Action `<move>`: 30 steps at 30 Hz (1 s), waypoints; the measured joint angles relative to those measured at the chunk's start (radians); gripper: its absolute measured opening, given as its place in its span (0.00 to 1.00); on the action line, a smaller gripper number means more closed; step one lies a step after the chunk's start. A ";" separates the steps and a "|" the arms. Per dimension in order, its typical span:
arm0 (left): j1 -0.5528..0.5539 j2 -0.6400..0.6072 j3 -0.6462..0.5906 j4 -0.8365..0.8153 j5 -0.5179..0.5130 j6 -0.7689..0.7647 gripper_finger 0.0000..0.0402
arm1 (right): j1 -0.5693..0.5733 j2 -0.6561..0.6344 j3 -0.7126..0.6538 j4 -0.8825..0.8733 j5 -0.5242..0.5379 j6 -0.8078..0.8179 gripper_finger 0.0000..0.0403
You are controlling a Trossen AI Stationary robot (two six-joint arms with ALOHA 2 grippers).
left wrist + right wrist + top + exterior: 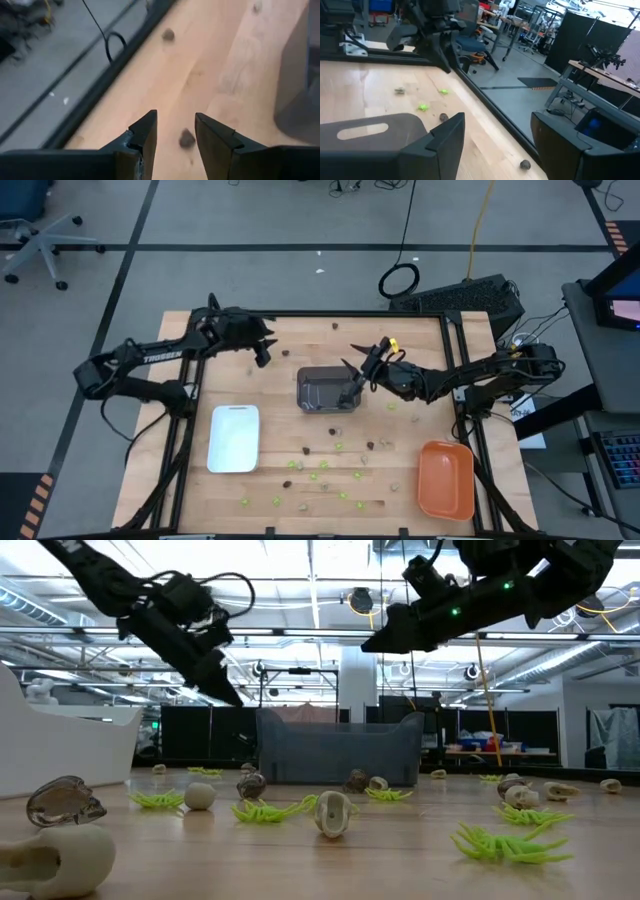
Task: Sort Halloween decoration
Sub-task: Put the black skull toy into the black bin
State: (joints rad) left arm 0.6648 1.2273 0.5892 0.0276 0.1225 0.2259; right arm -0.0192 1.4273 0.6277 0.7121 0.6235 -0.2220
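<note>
Halloween decoration point(322, 467) is lying scattered over the wooden tabletop, mostly toward its front edge: lime-green spidery trinkets point(508, 841), dark brown-black lumps point(371, 446) and pale tan skull-like pieces point(333, 813). All are resting loose on the surface, apart from one another. One dark one is sitting near the back edge point(334, 326), and one dark pebble point(187, 139) is lying toward the back left corner.

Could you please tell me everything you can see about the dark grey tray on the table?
The dark grey tray is a rectangular, plastic-looking bin with rounded corners and raised walls, sitting flat on the wooden table near its middle. In the low view it appears as a grey walled box behind scattered trinkets. Nothing lies inside. The right gripper, open, hangs over its right edge; contact cannot be judged.
</note>
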 joint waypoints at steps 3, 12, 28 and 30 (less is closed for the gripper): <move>-0.010 0.019 0.004 -0.033 -0.003 -0.025 0.30 | 0.003 0.000 0.000 -0.040 0.000 0.002 0.53; -0.031 0.069 0.004 -0.035 -0.026 0.028 0.30 | 0.007 0.000 0.000 -0.074 -0.003 -0.009 0.53; -0.039 0.283 0.026 0.084 -0.022 0.109 0.69 | 0.008 0.000 0.000 -0.078 -0.057 0.011 0.53; -0.039 0.307 0.029 0.085 -0.022 0.112 0.68 | 0.008 0.000 0.000 -0.078 -0.057 0.011 0.53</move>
State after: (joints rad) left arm 0.6258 1.5347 0.6181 0.1127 0.1009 0.3378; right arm -0.0116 1.4277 0.6273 0.6338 0.5663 -0.2115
